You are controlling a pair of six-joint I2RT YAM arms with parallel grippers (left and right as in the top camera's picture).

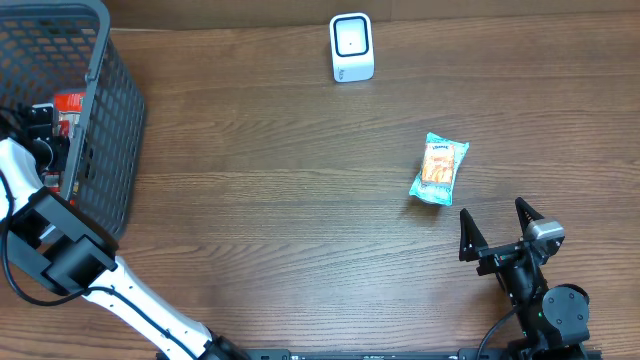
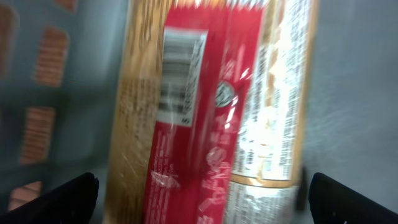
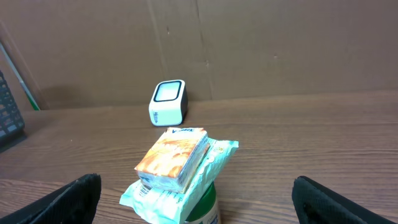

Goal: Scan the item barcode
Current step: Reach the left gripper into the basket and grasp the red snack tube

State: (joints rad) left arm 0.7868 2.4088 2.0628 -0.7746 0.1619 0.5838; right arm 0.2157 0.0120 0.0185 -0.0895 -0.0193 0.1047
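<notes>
Basket, far left of the desk: the left arm reaches down into it. In the wrist view the left end effector is spread wide and holds nothing. Its two dark tips frame a red-and-gold packet that lies close below. We judge the wide spread is meant to straddle the packet's width before closing. The barcode faces up toward the camera, so a grasp from above would call for turning the packet over toward the reader.

Centre, far edge: the scanner stands upright and well apart from both arms.

Right of centre: a snack pouch lies tilted on top of a green can. It sits between the scanner and the right end effector, which waits with jaws fully parted just short of it and touches nothing.

Either the packet or the pouch could be the item. The left arm's reach suggests the packet.

Hard to read:
- The left wrist view is blurred, so we cannot read the barcode digits or tell whether the tips touch the basket floor.
- From overhead the basket mesh hides most of the packet.
- The pouch's barcode side is not visible, and its lower edge is cut off in the right wrist view.
</notes>
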